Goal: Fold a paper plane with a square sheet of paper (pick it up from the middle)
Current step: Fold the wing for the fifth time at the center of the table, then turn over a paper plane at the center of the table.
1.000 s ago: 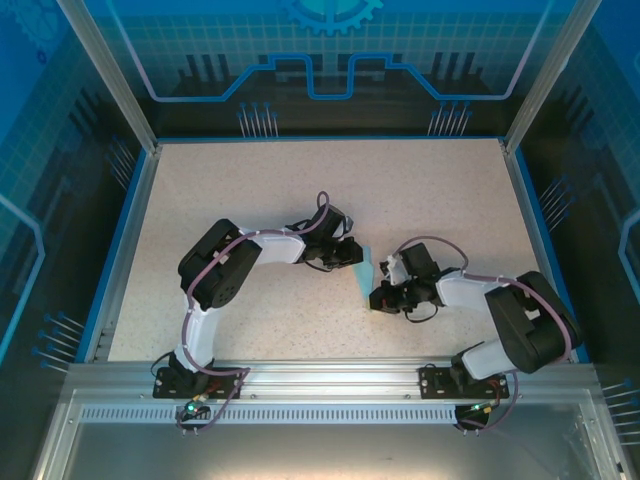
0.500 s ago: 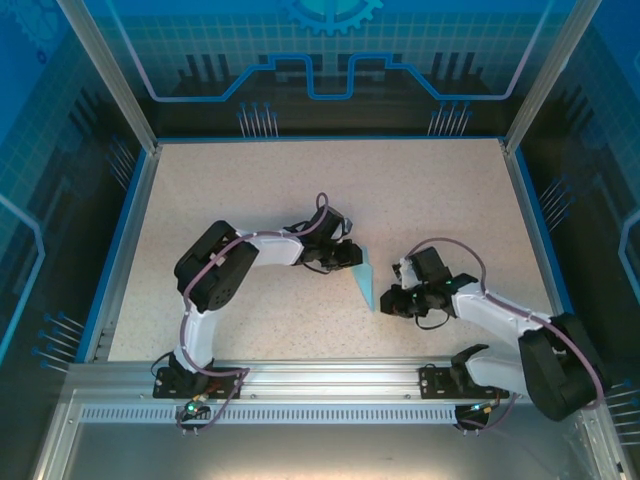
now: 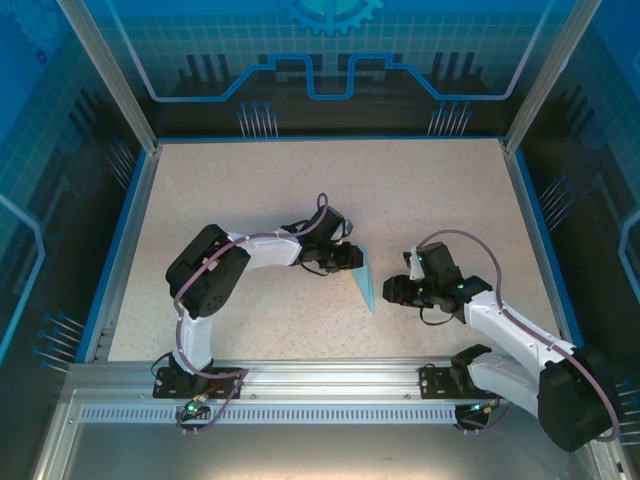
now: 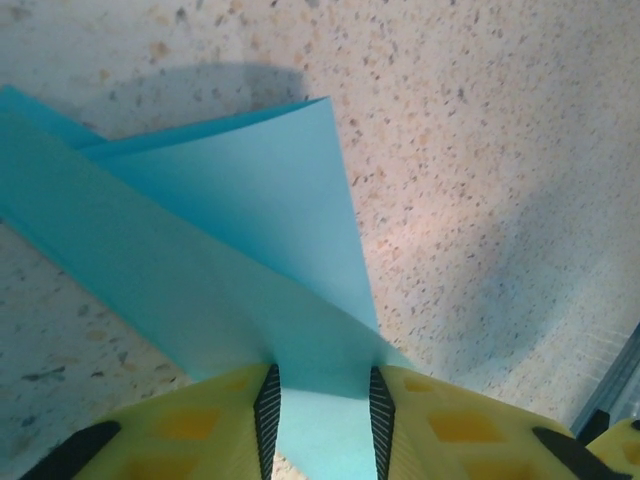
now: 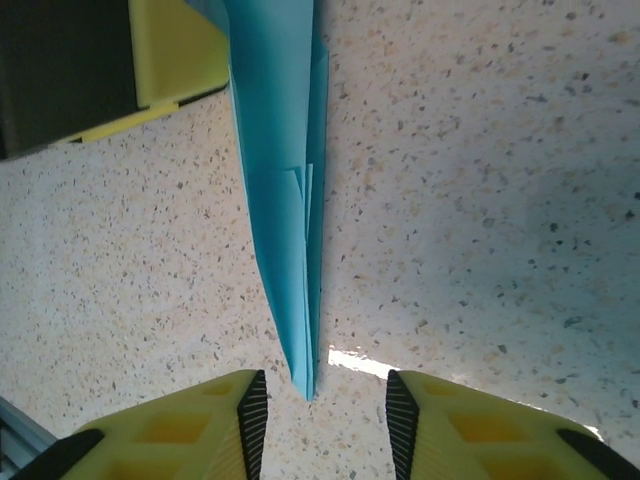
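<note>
Both grippers are letting go. The right gripper (image 5: 325,392) has backed off to the 4 o'clock side of the plane (image 3: 364,280), fingers parted. The left gripper (image 4: 322,405) stands narrowly open around its tail, at the middle of the table (image 3: 250,190). The folding looks finished.

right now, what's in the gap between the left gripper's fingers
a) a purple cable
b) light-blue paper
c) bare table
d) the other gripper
b: in the left wrist view the wide end of the paper plane runs down into the left gripper, filling the gap between its parted jaws.
</note>
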